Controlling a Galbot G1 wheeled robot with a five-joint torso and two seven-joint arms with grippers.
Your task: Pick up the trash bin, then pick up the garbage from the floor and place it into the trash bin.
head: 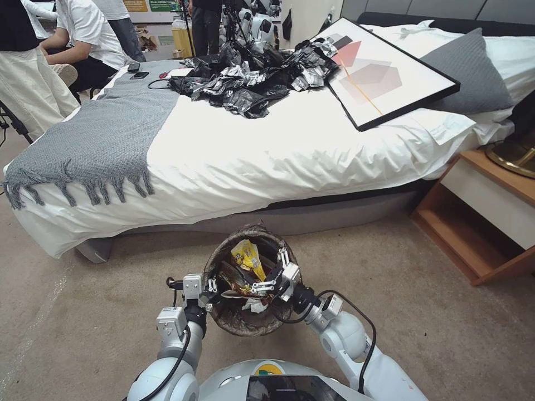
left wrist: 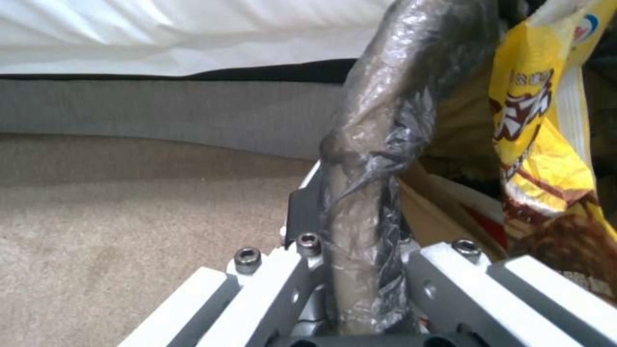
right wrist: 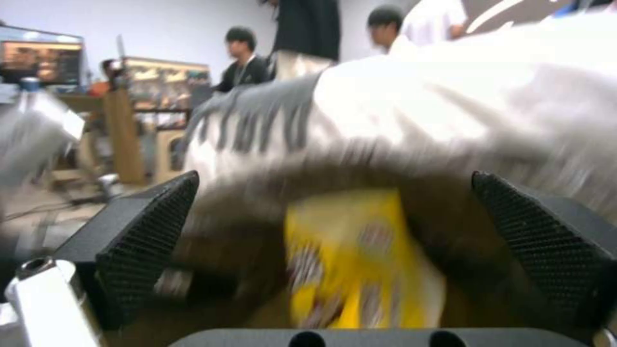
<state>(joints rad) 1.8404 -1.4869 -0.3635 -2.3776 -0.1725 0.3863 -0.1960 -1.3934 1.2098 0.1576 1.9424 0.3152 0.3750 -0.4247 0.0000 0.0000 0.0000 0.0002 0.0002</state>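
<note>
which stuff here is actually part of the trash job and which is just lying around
Part of the job:
- trash bin, rim clamped by the left gripper
- yellow snack wrapper inside it
- right gripper, open above the bin

Just lying about:
- black-and-silver foil bags on the bed
- framed picture
- grey throw
- phones

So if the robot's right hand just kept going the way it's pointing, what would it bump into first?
Probably the bed. The right hand is open over the trash bin, pointing sideways across it, and the bed is ahead of its fingers in the right wrist view. Depth is hard to judge.
</note>
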